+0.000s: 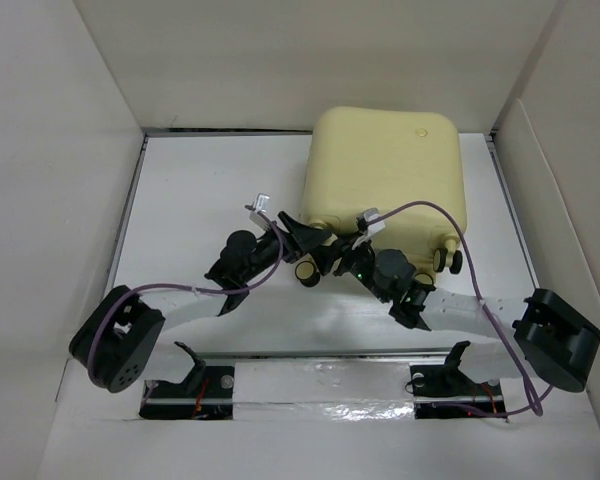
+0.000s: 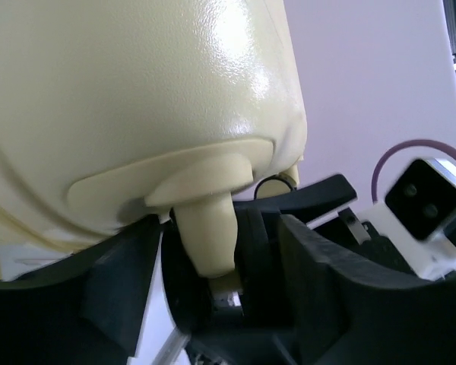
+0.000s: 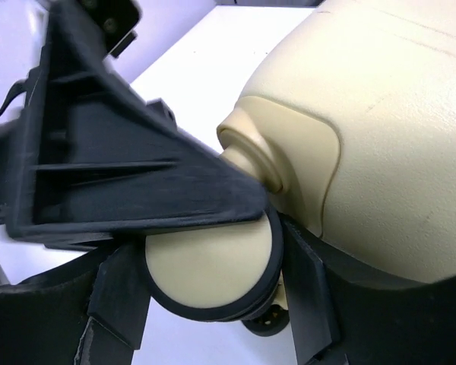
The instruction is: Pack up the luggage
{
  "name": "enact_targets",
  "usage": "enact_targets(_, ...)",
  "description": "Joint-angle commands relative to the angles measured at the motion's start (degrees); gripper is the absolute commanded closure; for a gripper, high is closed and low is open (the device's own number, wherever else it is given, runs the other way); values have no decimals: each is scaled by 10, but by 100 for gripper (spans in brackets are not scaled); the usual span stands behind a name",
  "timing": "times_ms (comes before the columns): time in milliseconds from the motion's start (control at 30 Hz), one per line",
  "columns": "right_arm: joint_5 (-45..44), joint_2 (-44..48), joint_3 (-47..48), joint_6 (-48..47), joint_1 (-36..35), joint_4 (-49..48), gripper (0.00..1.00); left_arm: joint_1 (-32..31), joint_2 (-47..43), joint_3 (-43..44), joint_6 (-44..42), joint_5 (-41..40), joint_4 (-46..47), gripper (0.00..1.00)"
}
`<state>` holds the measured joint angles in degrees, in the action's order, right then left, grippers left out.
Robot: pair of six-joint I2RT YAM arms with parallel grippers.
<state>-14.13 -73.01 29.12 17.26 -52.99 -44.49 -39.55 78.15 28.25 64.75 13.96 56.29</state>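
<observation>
Saw left gripper [image 2: 216, 255] part-open around a caster stem [image 2: 205, 236] of the luggage [image 1: 390, 165], right gripper [image 3: 213, 283] part-open around its wheel [image 3: 205, 262]. Could not tell whether either actually clamped.

The left pincer [image 1: 302, 240] and right pincer [image 1: 343, 258] sit close together at the near-left corner of the closed luggage [image 1: 388, 165], which lies just beyond them on the tabletop [image 1: 205, 190].

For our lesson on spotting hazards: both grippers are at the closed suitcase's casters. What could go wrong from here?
The right gripper straddles a round caster wheel, which may roll or swivel out of a grip.
The left gripper surrounds a caster stem close beside it; the two could collide.
The luggage is closed, and pulling at a caster may drag it rather than open it.
</observation>
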Motion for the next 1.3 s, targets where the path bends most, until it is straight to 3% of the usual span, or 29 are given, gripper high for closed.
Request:
enact_targets(0,-63,5,8,45,14,-82,96,31,-80,-21,-50,64,20,37)
enact_targets(133,-48,23,8,43,14,-60,100,52,-182,-23,-131,-28,-153,32)
enact_targets(167,-43,26,9,39,19,-53,100,52,-203,-28,-159,-84,-179,31)
enact_targets(233,-32,30,15,37,19,-46,100,52,-250,-35,-175,-123,-223,36)
enact_targets(267,-27,33,17,32,19,-40,100,52,-266,-43,-180,-134,-231,43)
enact_targets(300,-20,34,21,30,19,-39,100,52,-268,-50,-193,-134,-232,65)
enact_targets(333,-17,35,23,30,19,-36,100,30,-267,-59,-198,-163,-233,74)
enact_targets(400,-13,38,27,27,19,-24,100,5,-250,-67,-211,-185,-238,89)
enact_targets(500,-7,39,36,24,25,-7,100,-33,-215,-96,-219,-186,-186,96)
enact_targets(567,-3,39,43,23,25,11,100,-54,-195,-100,-229,-194,-146,96)
enact_targets(667,10,41,58,22,25,45,100,-84,-148,-77,-255,-198,-126,82)
enact_targets(700,16,42,64,20,25,55,100,-90,-125,-74,-260,-197,-117,71)
enact_targets(800,24,45,87,13,25,97,100,-90,-90,-68,-270,-189,-73,58)
enact_targets(900,37,47,106,9,30,126,100,-95,-61,-61,-283,-197,-42,54)
enact_targets(1267,132,38,143,27,35,148,100,-125,16,-21,-317,-318,14,56)
